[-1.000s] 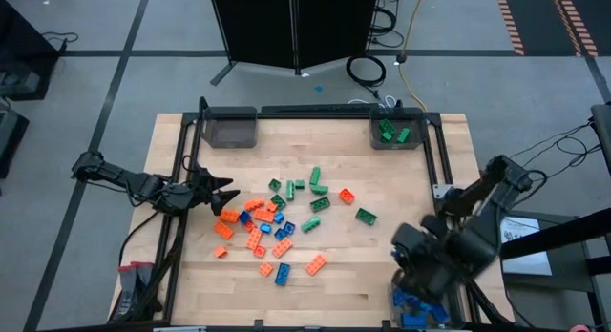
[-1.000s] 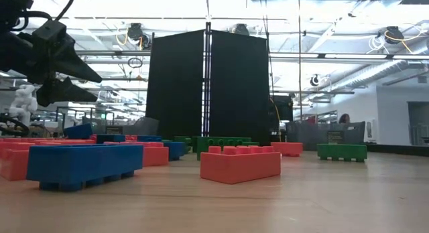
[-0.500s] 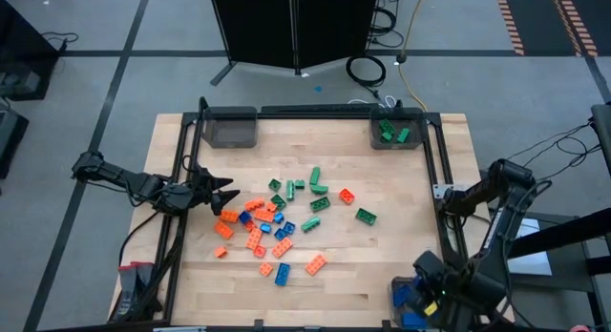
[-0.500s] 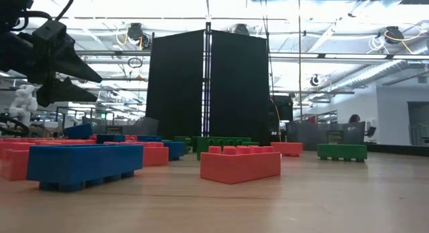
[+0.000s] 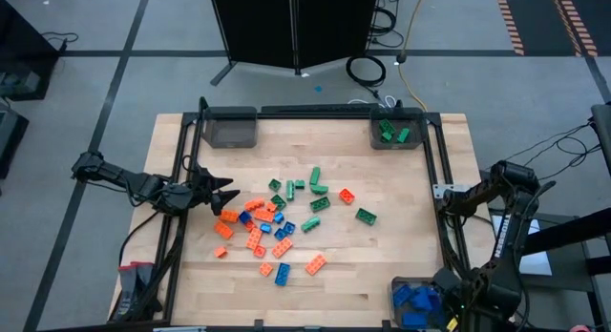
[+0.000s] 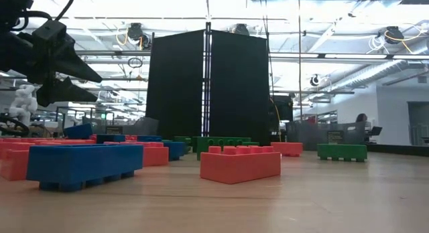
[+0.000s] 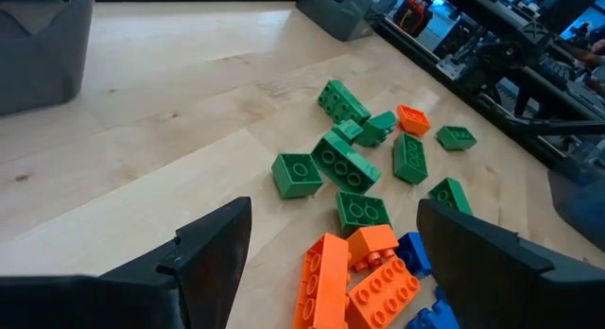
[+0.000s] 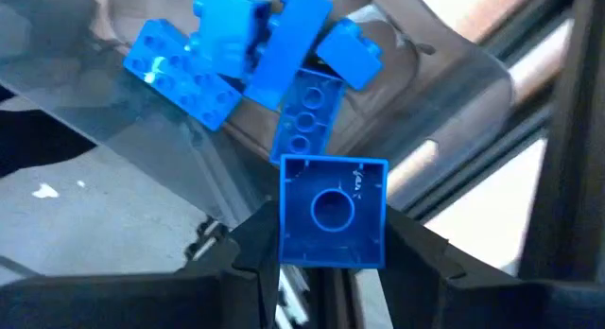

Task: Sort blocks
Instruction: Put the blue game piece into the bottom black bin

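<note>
Only my right wrist view shows my right gripper (image 8: 333, 236) pinching a square, hollow-bottomed blue block (image 8: 332, 212) above the clear bin (image 8: 142, 102).

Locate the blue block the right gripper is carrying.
The blue block sits clamped in the right gripper, above the bin of blue blocks at the table's near right corner in the high view.

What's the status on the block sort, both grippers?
Right gripper shut on a blue block above the bin of blue blocks. Left gripper open, empty, beside the mixed pile. Nothing in the way.
</note>
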You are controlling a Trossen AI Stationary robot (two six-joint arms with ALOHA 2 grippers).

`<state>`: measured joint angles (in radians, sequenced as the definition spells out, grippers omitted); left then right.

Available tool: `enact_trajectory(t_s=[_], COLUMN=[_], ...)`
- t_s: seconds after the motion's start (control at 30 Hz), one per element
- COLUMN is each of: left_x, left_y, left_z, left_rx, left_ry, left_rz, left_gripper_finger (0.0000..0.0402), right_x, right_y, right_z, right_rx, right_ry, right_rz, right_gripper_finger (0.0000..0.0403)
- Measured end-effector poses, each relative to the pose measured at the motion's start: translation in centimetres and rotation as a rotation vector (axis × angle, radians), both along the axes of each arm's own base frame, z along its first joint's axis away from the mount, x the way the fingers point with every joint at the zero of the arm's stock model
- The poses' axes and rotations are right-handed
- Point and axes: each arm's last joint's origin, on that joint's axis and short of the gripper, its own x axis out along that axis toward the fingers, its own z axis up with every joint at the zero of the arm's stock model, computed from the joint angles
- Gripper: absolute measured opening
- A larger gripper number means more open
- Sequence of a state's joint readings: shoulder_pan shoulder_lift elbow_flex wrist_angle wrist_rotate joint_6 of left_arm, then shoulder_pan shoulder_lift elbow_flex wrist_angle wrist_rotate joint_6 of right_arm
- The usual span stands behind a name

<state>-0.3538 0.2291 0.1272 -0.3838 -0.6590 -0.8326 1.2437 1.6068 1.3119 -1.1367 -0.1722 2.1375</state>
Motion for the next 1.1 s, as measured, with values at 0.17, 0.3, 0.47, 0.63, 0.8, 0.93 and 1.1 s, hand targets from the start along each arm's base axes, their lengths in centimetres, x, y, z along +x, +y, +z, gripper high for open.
enact_trajectory(t_s=[0.17, 0.3, 0.47, 0.63, 0.8, 0.93, 1.1], left_x=[0.0, 0.0, 0.0, 0.0, 0.0, 0.0, 0.0], left_y=[0.0, 0.0, 0.0, 0.0, 0.0, 0.0, 0.0], left_z=[0.0, 0.0, 0.0, 0.0, 0.0, 0.0, 0.0], left_rx=[0.0, 0.0, 0.0, 0.0, 0.001, 0.001, 0.0], left_ry=[0.0, 0.0, 0.0, 0.0, 0.0, 0.0, 0.0], left_rz=[0.0, 0.0, 0.0, 0.0, 0.0, 0.0, -0.001], left_gripper_finger=[0.0303, 0.0303, 0.0303, 0.0303, 0.0303, 0.0303, 0.0303], right_x=[-0.1, -0.2, -0.2, -0.2, 0.0, 0.1, 1.7], right_y=[0.0, -0.2, -0.3, -0.2, -0.2, -0.2, -0.3], right_z=[-0.1, -0.6, -1.1, -1.2, -1.2, -1.2, -1.4], right_rx=[-0.004, -0.009, -0.014, -0.008, -0.004, -0.003, -0.003], right_ry=[0.003, 0.005, 0.008, 0.003, 0.0, -0.003, -0.098], right_rz=[0.012, 0.013, 0.014, 0.013, 0.009, 0.003, -0.047], right_gripper_finger=[0.012, 0.012, 0.012, 0.0172, 0.0206, 0.0198, 0.0186])
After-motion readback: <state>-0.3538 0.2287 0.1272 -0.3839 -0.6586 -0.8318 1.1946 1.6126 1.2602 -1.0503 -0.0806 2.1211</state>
